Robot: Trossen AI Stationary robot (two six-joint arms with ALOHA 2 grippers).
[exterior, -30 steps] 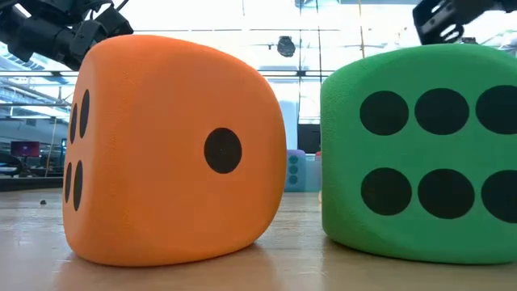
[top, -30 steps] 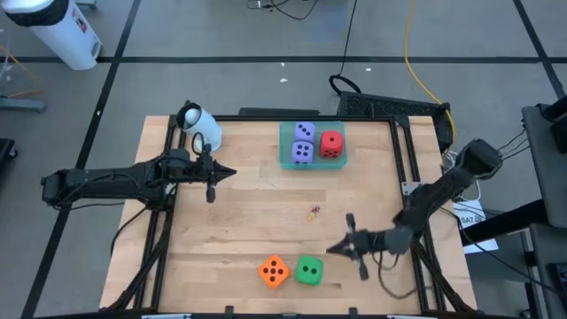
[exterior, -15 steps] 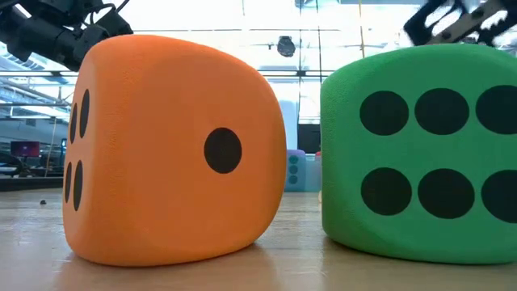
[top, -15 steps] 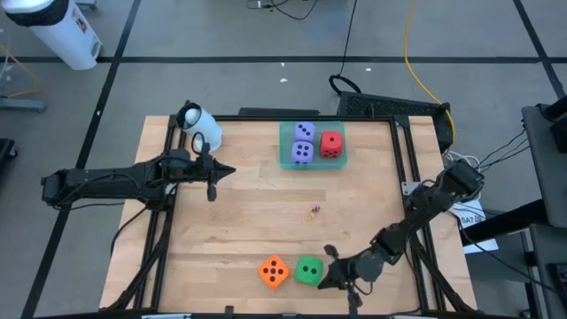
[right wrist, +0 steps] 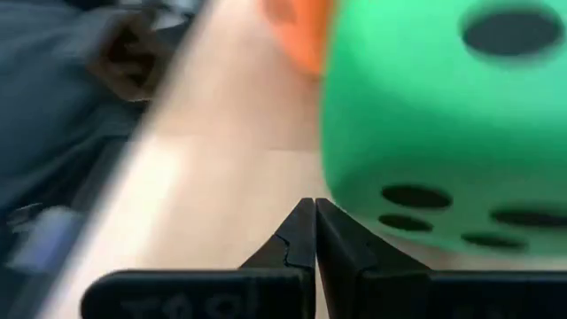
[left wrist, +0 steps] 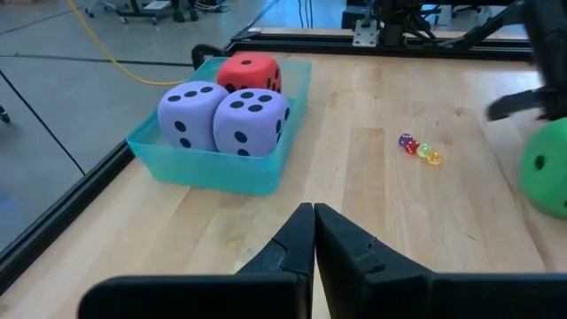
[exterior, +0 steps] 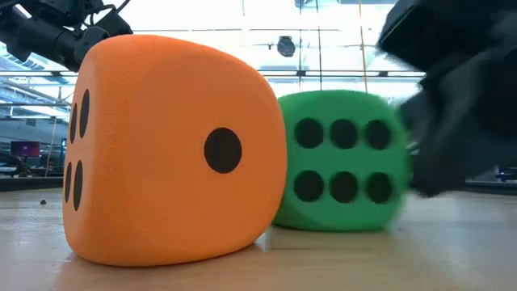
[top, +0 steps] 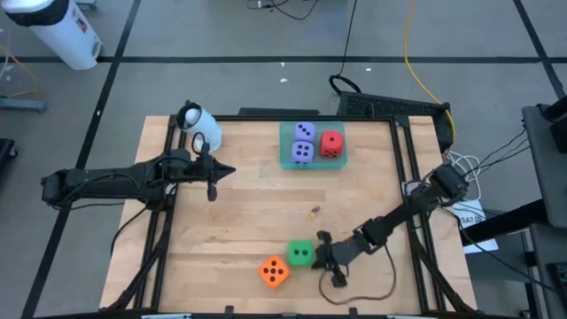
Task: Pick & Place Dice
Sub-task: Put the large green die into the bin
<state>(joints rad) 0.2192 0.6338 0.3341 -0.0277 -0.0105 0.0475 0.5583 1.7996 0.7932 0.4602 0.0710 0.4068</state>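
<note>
The green die [top: 301, 254] rests on the wooden table near its front edge, just behind and right of the orange die [top: 274, 271]. My right gripper [top: 321, 252] is shut, low over the table at the green die's right side. Both dice fill the low view, the orange die [exterior: 174, 149] in front and the green die [exterior: 343, 162] behind, with the right arm as a dark blur beside them. Two purple dice [left wrist: 221, 115] and a red die [left wrist: 251, 71] lie in the teal tray [top: 312, 161] at the far side. My left gripper [top: 211, 183] hovers shut at the table's left. My right gripper pushes the green die with its shut fingertips [right wrist: 306, 221], which stand against the low part of the die's right-hand side [right wrist: 354, 199]. The fingers come slanting down from the table's right. The die sits flat on the table.
A few tiny coloured beads [top: 313, 213] lie mid-table. A white roll-like object [top: 197, 122] stands at the far left corner. A black rail frame [top: 409, 177] borders the table. A cable [top: 363, 288] loops at the near edge under the right arm.
My right gripper has come down and swung toward the table's left, staying shut, up against the green die. The green die has slid along the table toward the far edge and a little left, and now stands partly behind the orange die, which has kept its place.
</note>
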